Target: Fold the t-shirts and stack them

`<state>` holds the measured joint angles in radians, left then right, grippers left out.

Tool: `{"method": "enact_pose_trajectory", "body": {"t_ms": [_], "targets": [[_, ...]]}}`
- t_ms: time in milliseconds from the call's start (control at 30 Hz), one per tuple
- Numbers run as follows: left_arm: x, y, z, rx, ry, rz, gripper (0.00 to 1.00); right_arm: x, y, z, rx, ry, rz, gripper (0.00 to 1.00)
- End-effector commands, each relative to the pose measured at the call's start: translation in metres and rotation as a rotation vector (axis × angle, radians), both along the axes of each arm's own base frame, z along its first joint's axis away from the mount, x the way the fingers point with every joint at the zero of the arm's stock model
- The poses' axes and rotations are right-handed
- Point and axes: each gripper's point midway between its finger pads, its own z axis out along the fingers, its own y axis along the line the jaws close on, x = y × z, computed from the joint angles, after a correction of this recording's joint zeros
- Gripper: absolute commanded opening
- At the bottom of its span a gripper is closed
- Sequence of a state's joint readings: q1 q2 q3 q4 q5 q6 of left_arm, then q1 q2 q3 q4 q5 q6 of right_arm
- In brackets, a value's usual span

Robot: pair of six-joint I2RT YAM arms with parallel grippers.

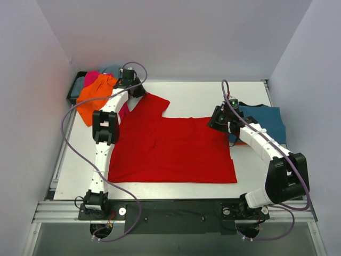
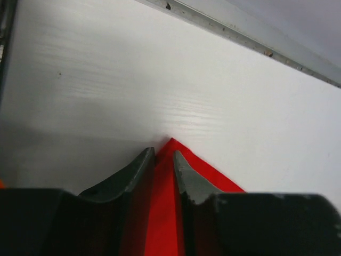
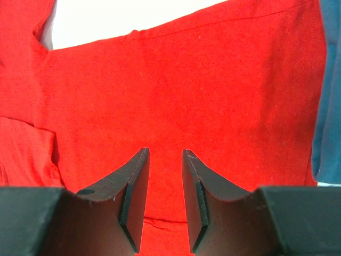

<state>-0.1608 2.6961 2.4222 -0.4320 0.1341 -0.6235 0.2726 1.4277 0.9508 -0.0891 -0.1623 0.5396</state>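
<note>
The left gripper (image 2: 163,152) straddles a far left corner of the red t-shirt (image 1: 176,149), whether clenched I cannot tell; the right gripper (image 3: 165,151) hangs parted over its right side

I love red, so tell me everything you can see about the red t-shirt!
The red t-shirt is plain, soft-looking cloth, spread flat and mostly smooth on the white table, one sleeve pointing to the far left. The left gripper straddles that sleeve's pointed tip; the right gripper, jaws apart, is at the opposite hem, beside a teal t-shirt.
</note>
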Motion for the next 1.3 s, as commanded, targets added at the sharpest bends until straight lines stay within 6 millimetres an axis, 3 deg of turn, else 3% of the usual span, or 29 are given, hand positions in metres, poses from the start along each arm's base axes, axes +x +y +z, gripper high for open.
{"method": "enact_pose_trajectory", "body": {"t_ms": [0, 33, 67, 100, 133, 167, 233, 367, 433, 533, 567, 667, 767, 800, 900, 1267], "targets": [[0.001, -0.005, -0.008, -0.013, 0.001, -0.029, 0.19, 0.012, -0.009, 0.005, 0.015, 0.034, -0.051, 0.27], [0.004, -0.001, -0.007, -0.012, -0.009, -0.022, 0.14, 0.015, -0.013, 0.005, 0.007, 0.039, -0.065, 0.27], [0.005, 0.0, -0.009, -0.014, -0.01, -0.02, 0.02, 0.015, -0.015, 0.002, -0.003, 0.056, -0.071, 0.27], [0.01, 0.003, -0.005, -0.021, -0.034, -0.015, 0.0, 0.021, -0.021, 0.006, -0.018, 0.044, -0.091, 0.29], [0.011, 0.005, -0.009, -0.031, -0.035, -0.016, 0.0, 0.021, -0.026, 0.0, -0.044, 0.076, -0.103, 0.29], [0.015, 0.001, -0.001, -0.06, -0.072, -0.042, 0.0, 0.029, -0.031, 0.008, -0.051, 0.065, -0.12, 0.29], [0.018, 0.0, 0.004, -0.083, -0.09, -0.057, 0.0, 0.037, -0.04, 0.005, -0.089, 0.086, -0.144, 0.31], [0.024, 0.009, 0.032, -0.059, -0.155, -0.059, 0.0, 0.052, -0.051, 0.0, -0.152, 0.102, -0.171, 0.38], [0.023, 0.012, 0.055, -0.058, -0.196, -0.056, 0.0, 0.06, -0.061, -0.003, -0.21, 0.117, -0.195, 0.41], [0.02, 0.013, 0.073, -0.064, -0.224, -0.054, 0.0, 0.07, -0.071, -0.006, -0.26, 0.15, -0.215, 0.4], [0.018, 0.014, 0.081, -0.061, -0.223, -0.05, 0.0, 0.07, -0.074, -0.016, -0.275, 0.179, -0.218, 0.39], [0.014, 0.015, 0.089, -0.057, -0.219, -0.055, 0.0, 0.08, -0.081, -0.018, -0.302, 0.202, -0.228, 0.36], [0.01, 0.018, 0.1, -0.053, -0.236, -0.056, 0.0, 0.087, -0.081, -0.037, -0.311, 0.271, -0.217, 0.34], [0.01, 0.018, 0.102, -0.052, -0.242, -0.053, 0.0, 0.095, -0.079, -0.034, -0.305, 0.265, -0.214, 0.33], [0.008, 0.02, 0.106, -0.043, -0.248, -0.052, 0.0, 0.1, -0.079, -0.051, -0.319, 0.321, -0.212, 0.29], [0.007, 0.021, 0.099, -0.028, -0.238, -0.062, 0.0, 0.112, -0.125, -0.081, -0.318, 0.442, -0.278, 0.31]]}}
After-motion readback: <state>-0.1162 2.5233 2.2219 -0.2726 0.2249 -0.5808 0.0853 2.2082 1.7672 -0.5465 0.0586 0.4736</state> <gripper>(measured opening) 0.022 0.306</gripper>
